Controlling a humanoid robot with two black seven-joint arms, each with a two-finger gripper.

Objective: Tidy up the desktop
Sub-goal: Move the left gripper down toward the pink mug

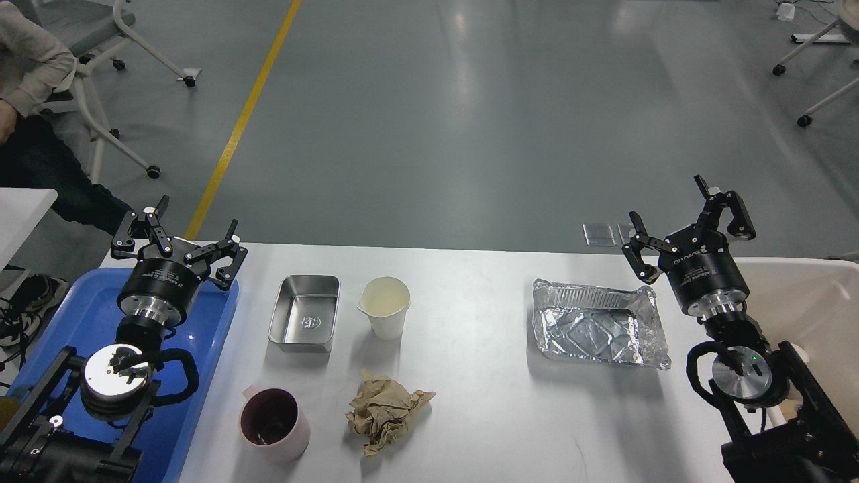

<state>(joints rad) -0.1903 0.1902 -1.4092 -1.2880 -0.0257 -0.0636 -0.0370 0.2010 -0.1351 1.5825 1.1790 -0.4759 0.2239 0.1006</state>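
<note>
The white desktop [470, 402] carries a steel rectangular pan [304, 312], a white paper cup [384, 306], a crumpled foil tray [599, 323], a wad of brown paper [384, 412] and a pink mug [274, 422]. My left gripper [176, 236] hangs open over the far end of the blue tray [80, 315], holding nothing. My right gripper [691, 218] stands open near the desktop's far right corner, just right of the foil tray and empty.
A cream-white bin [798, 308] stands off the desktop's right edge. A person [33, 100] sits on a wheeled chair at the far left. More chair legs [815, 74] stand at the far right on the grey floor.
</note>
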